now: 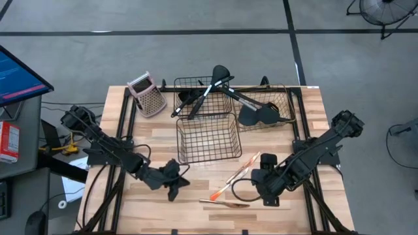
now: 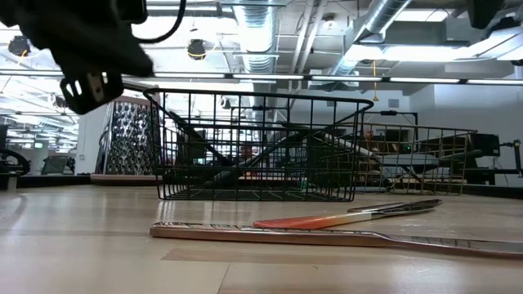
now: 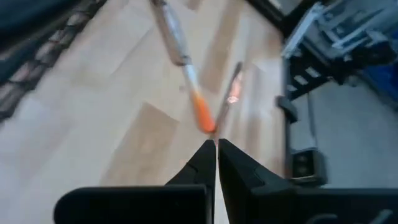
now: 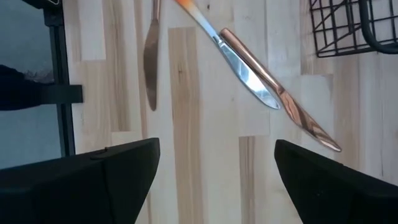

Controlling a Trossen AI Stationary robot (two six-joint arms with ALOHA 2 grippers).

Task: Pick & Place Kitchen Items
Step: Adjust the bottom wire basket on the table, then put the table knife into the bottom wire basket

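Right wrist view: knife beyond spread fingers, untouched.

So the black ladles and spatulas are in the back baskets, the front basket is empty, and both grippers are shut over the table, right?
Not quite. Only the left gripper is shut; the right gripper is open, as the right wrist view shows, above the knife. The rest holds: black utensils in the back baskets, front basket empty.
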